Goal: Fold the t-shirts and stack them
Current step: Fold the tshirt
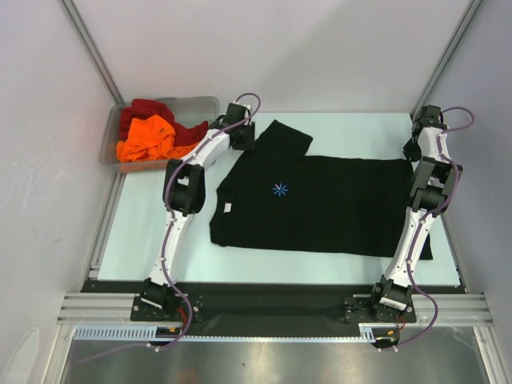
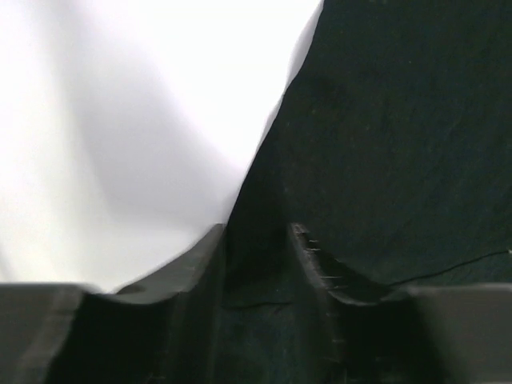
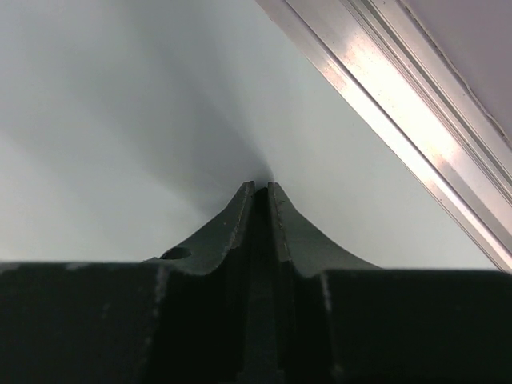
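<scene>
Left hand (image 2: pixel 256 234) closing on black shirt (image 1: pixel 336 208); right hand (image 3: pixel 261 186) closed; bin (image 1: pixel 202 102): orange shirt (image 1: pixel 148 138), red shirt (image 1: pixel 149 108).

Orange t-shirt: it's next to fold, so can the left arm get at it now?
Probably, after reopening: the left tool is closing on the black t-shirt, but the orange t-shirt lies uncovered in the open bin beside it.

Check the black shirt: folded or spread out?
Mostly spread: the black shirt lies flat on the table, with only its far sleeve showing.
</scene>
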Robot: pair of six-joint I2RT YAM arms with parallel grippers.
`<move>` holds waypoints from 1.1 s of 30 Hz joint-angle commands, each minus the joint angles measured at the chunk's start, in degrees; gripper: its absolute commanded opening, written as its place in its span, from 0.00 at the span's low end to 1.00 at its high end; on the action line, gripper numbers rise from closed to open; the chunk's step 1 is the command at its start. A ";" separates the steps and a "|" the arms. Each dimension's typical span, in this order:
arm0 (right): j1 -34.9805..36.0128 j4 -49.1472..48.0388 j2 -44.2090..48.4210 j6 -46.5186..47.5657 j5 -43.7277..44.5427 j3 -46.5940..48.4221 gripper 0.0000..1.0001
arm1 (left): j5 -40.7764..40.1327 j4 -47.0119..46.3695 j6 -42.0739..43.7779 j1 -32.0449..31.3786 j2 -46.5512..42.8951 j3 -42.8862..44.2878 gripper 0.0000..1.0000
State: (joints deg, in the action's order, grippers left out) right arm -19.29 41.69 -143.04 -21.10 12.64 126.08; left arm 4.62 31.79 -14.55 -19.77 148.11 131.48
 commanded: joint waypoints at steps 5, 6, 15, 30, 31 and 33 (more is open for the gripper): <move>0.22 1.11 -2.15 1.06 -1.22 3.64 0.08 | 2.59 -4.46 -0.66 0.35 -1.24 -0.61 0.06; 0.30 1.55 -2.24 0.98 -0.96 4.34 0.00 | 1.54 -4.80 -0.49 0.35 -1.86 -1.22 0.01; 1.01 1.20 0.39 3.79 0.88 6.63 0.00 | -1.37 -9.38 2.42 0.43 -7.75 -4.57 0.00; 0.39 2.43 9.27 5.02 4.40 -1.01 0.00 | -2.24 -9.99 3.64 0.52 -15.30 -11.24 0.00; 0.22 2.34 9.80 5.19 4.49 -2.23 0.00 | -2.42 -10.08 4.00 0.52 -15.83 -12.20 0.00; -0.31 1.47 11.72 5.28 4.32 -3.64 0.00 | -3.12 -10.08 4.70 0.52 -16.45 -14.05 0.00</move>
State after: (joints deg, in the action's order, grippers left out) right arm -18.79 43.92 -137.12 -16.80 15.20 123.94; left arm 3.84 23.35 -12.36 -19.62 136.51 119.26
